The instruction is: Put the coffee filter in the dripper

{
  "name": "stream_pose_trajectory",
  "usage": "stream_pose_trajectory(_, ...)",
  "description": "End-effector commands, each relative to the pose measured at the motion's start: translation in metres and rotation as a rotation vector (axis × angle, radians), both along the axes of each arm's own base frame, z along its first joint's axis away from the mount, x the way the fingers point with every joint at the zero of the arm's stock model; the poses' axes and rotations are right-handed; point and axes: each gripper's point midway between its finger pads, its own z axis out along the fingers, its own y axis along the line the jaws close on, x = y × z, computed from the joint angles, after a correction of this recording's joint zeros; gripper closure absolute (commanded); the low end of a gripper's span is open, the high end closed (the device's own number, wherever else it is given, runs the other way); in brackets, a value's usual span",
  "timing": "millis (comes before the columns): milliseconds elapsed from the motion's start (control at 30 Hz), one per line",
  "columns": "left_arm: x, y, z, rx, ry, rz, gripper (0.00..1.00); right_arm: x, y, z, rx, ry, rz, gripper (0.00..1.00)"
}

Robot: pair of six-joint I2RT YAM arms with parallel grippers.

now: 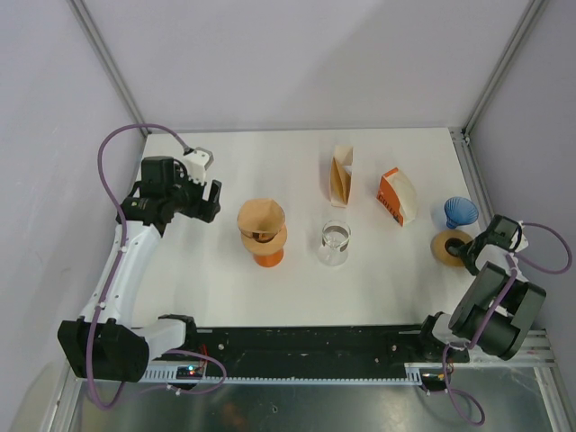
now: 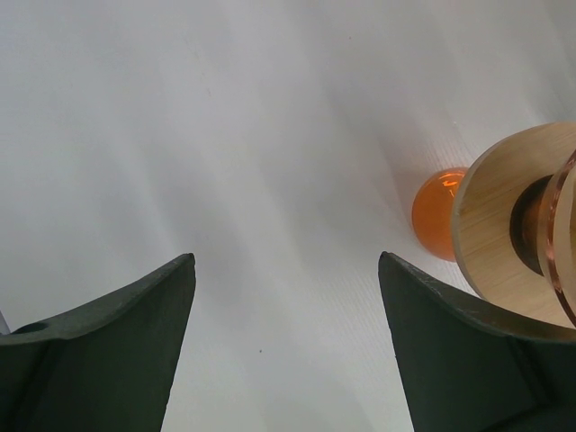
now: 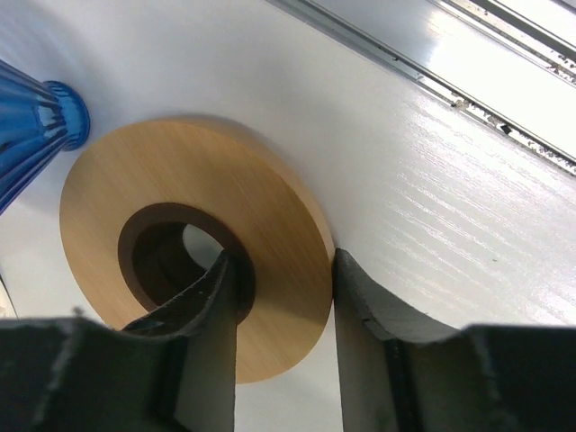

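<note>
Right wrist view: the wooden ring (image 3: 180,171) is pinched across its band by the right gripper (image 3: 283,270) and should be lifted level. The left gripper (image 2: 286,270) is spread wide, empty.

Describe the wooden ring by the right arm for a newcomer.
Look to the table's right edge, by the blue dripper. The wooden ring lies flat there, rim between the right gripper's fingers. Unlike the orange dripper's collar, it carries nothing.

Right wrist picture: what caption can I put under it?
The right gripper straddles a wooden ring's rim, beside a blue ribbed cone.
</note>
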Motion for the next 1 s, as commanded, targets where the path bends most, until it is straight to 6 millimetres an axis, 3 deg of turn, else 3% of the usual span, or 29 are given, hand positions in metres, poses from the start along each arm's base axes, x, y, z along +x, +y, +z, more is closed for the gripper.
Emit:
stream_pose_trajectory(0,0.010,-0.001,0.027,-0.006,-0.092,-0.022,0.13,-0.010,0.010,-0.005,0.018,0.028,0.026,0.72)
stream_pose_trajectory(100,0.010,-0.001,0.027,-0.009,-0.092,-0.023,0.13,-0.009,0.012,0.005,0.005,-0.001,0.046,0.93)
stream_pose_trajectory(167,0.010,-0.001,0.028,-0.010,-0.094,-0.022,0.13,-0.009,0.015,0.011,-0.005,-0.012,0.066,0.98)
stream_pose_trajectory(767,0.008,-0.001,0.037,-0.013,-0.119,-0.022,0.12,-0.005,0.102,0.065,0.047,-0.188,0.337,1.00)
stream_pose_trajectory(967,0.008,0.001,0.039,-0.008,-0.125,-0.005,0.11,0.008,0.140,0.098,0.073,-0.229,0.484,1.00)
